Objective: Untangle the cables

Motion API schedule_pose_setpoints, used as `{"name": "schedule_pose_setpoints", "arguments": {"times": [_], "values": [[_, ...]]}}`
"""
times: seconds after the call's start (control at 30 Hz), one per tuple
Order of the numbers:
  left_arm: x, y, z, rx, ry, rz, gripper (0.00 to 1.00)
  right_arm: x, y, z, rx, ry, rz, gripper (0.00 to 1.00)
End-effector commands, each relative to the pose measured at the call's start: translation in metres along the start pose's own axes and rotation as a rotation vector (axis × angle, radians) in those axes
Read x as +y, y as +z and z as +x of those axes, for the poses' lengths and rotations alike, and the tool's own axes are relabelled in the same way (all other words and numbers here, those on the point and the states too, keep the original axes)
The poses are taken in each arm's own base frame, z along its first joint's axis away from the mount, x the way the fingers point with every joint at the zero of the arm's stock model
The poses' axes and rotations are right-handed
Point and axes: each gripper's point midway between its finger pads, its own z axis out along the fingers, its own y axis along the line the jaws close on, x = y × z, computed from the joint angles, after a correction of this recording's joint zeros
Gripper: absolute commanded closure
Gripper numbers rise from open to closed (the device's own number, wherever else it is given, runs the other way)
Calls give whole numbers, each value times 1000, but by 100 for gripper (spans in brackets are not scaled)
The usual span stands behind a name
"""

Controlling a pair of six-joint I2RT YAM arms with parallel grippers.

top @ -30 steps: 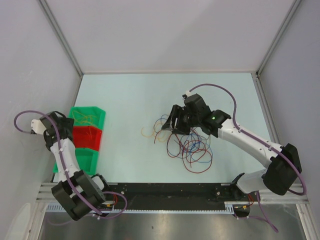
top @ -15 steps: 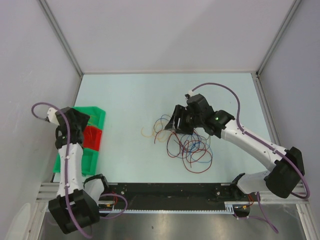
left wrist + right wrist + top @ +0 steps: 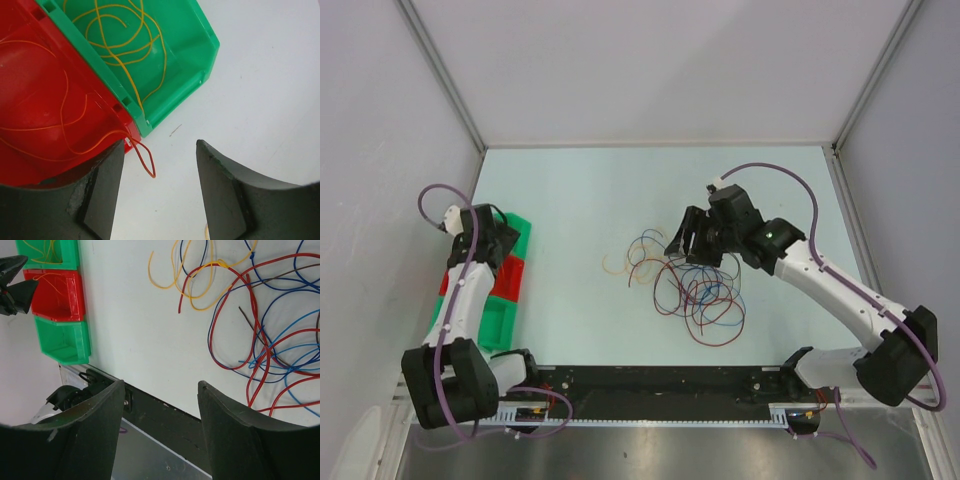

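A loose tangle of red, blue, maroon and purple cables [image 3: 698, 295] lies on the pale table right of centre. A yellow cable [image 3: 616, 264] curls at its left edge. My right gripper [image 3: 686, 243] hovers over the tangle's far side, open and empty. In the right wrist view the red and blue cables [image 3: 260, 335] spread to the right of the open right gripper [image 3: 160, 384]. My left gripper [image 3: 160, 145] is open and empty over bare table beside the bins. An orange cable loop [image 3: 145, 159] hangs out of the red bin [image 3: 40, 105] close to the left finger. Yellow cables [image 3: 125, 45] lie in the green bin [image 3: 200, 65].
Three bins stand in a row at the table's left edge: green [image 3: 519, 233], red [image 3: 508, 279], green [image 3: 497, 317]. The nearest green bin [image 3: 62, 340] looks empty. A black rail [image 3: 650, 392] runs along the near edge. Grey walls enclose the table.
My left arm has swung from outside the bins to over their far end, its gripper now pointing at the table beside them. The right gripper has shifted slightly right.
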Motion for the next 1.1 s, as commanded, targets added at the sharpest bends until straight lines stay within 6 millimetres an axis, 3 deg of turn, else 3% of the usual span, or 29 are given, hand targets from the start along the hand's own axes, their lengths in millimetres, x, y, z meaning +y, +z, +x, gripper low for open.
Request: {"name": "schedule_pose_setpoints", "arguments": {"times": [0.0, 0.17, 0.4, 0.63, 0.73, 0.9, 0.97, 1.03, 1.07], "values": [[-9, 6, -16, -60, -52, -10, 36, 16, -1, -9, 1, 8, -58, 35], [-12, 18, -3, -4, -49, 3, 41, 18, 5, -8, 11, 41, -59, 36], [-20, 13, -6, -22, -50, 49, 56, 20, 12, -5, 21, 47, -57, 35], [-15, 13, -8, -16, -35, 7, 100, 21, 13, -3, 30, 46, -61, 36], [-14, 5, -17, -33, -27, -11, 100, 19, 12, -2, 30, 46, -51, 36], [-5, -25, -58, -177, 2, -68, 100, 19, 10, -2, 29, 43, -49, 36], [11, -35, -76, -226, -17, -123, 100, 18, 10, -1, 29, 41, -47, 36], [18, -39, -80, -220, -47, -109, 100, 17, 10, -1, 30, 38, -46, 36], [32, -39, -87, -230, -79, -137, 100, 17, 12, 0, 34, 39, -43, 36]]}}
